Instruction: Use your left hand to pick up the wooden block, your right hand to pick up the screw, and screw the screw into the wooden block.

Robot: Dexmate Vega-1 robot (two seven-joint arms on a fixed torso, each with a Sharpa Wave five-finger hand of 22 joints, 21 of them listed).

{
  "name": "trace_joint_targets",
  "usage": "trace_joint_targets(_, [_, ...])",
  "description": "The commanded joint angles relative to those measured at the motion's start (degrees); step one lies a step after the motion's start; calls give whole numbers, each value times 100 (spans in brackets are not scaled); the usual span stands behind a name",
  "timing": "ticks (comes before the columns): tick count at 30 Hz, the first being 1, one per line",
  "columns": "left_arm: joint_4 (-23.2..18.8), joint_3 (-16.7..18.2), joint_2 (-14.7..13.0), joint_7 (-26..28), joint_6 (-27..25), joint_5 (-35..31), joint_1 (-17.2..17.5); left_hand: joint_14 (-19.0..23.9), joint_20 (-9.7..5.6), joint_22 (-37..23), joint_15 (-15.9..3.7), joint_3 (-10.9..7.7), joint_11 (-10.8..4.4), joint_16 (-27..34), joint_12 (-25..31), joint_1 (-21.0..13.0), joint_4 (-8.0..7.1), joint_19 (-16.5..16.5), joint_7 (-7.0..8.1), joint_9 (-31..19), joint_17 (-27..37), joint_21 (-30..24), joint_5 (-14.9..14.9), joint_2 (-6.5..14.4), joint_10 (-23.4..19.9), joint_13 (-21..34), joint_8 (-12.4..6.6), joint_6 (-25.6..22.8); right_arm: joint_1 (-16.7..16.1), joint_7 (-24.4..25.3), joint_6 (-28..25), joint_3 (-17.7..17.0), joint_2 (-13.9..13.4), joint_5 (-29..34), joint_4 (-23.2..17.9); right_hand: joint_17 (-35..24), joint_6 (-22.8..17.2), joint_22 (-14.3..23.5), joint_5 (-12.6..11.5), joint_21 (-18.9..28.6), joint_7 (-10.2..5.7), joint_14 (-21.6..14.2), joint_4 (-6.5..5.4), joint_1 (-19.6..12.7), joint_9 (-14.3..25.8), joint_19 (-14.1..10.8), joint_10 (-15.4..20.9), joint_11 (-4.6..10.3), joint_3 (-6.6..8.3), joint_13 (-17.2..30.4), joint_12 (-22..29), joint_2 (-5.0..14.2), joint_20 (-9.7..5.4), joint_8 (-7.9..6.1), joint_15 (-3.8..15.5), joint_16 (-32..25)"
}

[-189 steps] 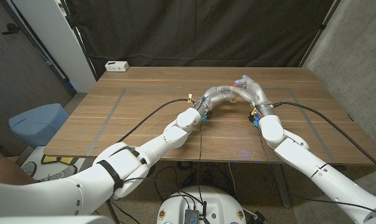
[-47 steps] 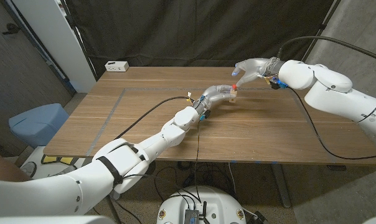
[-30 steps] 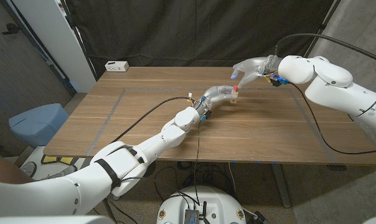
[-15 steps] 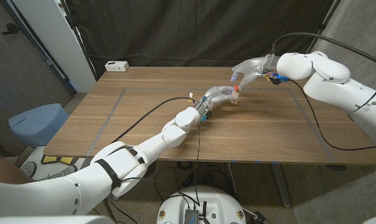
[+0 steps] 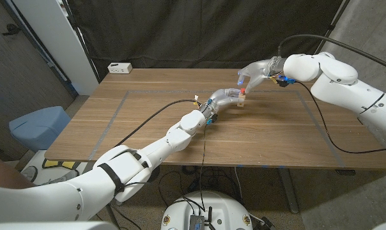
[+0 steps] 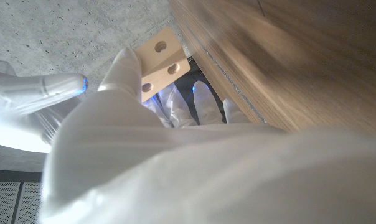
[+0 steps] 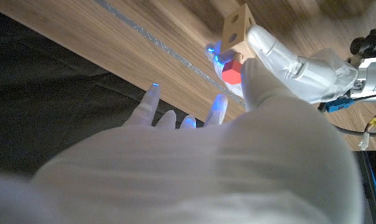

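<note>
My left hand (image 5: pixel 226 96) holds the small wooden block (image 5: pixel 242 102) just above the table's far middle. In the left wrist view the block (image 6: pixel 160 57) shows several round holes, and my left hand's fingers (image 6: pixel 123 70) grip its side. A red-headed screw (image 5: pixel 242 92) stands in the block's top. My right hand (image 5: pixel 255 71) hovers just above it, fingers spread. In the right wrist view the screw head (image 7: pixel 231 68) sits against the block (image 7: pixel 238 25), with my right hand (image 7: pixel 194 124) close beside it; I cannot tell whether the thumb touches it.
A white power strip (image 5: pixel 119 67) lies at the table's far left corner. Grey tape lines (image 5: pixel 116 108) mark the wooden table (image 5: pixel 295 137). Black cables run along both arms. A blue bin (image 5: pixel 39 124) stands off the table's left side.
The right arm has risen from beside the left hand and swung up and out. Over the last second the right hand shifted slightly above the screw. The left hand and block stayed put.
</note>
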State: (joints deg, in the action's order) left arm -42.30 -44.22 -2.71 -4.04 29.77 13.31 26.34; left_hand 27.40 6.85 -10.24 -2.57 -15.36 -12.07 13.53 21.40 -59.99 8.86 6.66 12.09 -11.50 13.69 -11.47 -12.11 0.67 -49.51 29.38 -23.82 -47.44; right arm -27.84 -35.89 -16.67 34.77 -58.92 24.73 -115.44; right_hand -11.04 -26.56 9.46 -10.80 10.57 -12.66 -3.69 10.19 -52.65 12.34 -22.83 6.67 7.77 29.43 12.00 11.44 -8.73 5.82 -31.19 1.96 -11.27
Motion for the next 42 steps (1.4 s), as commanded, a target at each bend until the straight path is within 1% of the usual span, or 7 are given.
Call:
trace_joint_targets(1, [-23, -1, -6, 12, -12, -4, 12, 53, 8, -19, -629, -7, -61, 2, 47, 217, -34, 53, -181, -70, 29, -15, -33, 302, -122, 493, -34, -478, -3, -72, 69, -27, 41, -9, 99, -15, -118, 12, 16, 29, 19, -51, -33, -84, 31, -22, 51, 44, 37, 8, 28, 12, -94, -70, 77, -45])
trace_joint_targets(9, [-54, 2, -20, 20, -25, -4, 27, 51, 5, -19, -631, -6, -59, 1, 43, 210, -30, 53, -187, -70, 30, -15, -33, 300, -119, 495, -32, -477, 12, -62, 119, 0, 88, -22, 202, -23, -205, 8, 15, 35, 30, -85, -50, -89, 64, -67, 100, 23, 36, 8, 38, 28, -234, -126, 108, -64])
trace_joint_targets(11, [-65, 2, -24, 23, -31, -5, 31, 50, 5, -19, -631, -8, -59, 0, 41, 206, -29, 53, -186, -70, 30, -16, -34, 301, -117, 494, -34, -481, 17, -65, 126, 4, 96, -30, 226, -25, -224, 8, 13, 42, 43, -98, -52, -98, 87, -108, 110, 12, 32, 9, 35, 26, -397, -152, 113, -68])
trace_joint_targets(15, [-104, 1, -37, 36, -59, -8, 46, 47, 9, -19, -625, -8, -58, 1, 38, 212, -35, 55, -190, -71, 34, -16, -34, 310, -116, 493, -30, -474, 17, -76, 132, 4, 106, -69, 255, -25, -263, 8, 12, 64, 99, -131, -65, -106, 119, -208, 122, -6, 11, 9, 29, 51, -579, -196, 118, -82])
trace_joint_targets(22, [-102, -5, -36, 36, -48, -17, 45, 52, 8, -19, -623, -6, -59, 3, 37, 211, -33, 51, -188, -71, 34, -15, -35, 306, -116, 496, -28, -471, 12, -49, 140, 11, 111, -66, 271, -36, -380, 6, 8, 91, 164, -201, -62, -129, 155, -350, 175, -48, 11, 10, 38, 51, -751, -281, 147, -106])
trace_joint_targets(28, [-161, -9, -57, 52, -72, -29, 64, 52, 9, -19, -620, -8, -60, 1, 35, 205, -29, 51, -183, -71, 33, -15, -36, 306, -115, 498, -31, -480, -5, -18, 143, 7, 118, -91, 283, -47, -464, 3, 9, 96, 234, -246, -67, -130, 178, -424, 224, -47, 10, 10, 47, 53, -807, -342, 171, -122])
trace_joint_targets(42, [-218, -18, -65, 50, -107, -33, 82, 48, 11, -19, -625, -7, -60, 1, 29, 204, -32, 53, -183, -72, 37, -16, -36, 310, -116, 500, -25, -471, -55, 78, 169, -24, 108, -157, 280, -56, -648, 1, 8, 85, 261, -323, -67, -181, 232, -518, 304, -46, 6, 9, 55, 100, -853, -480, 224, -148])
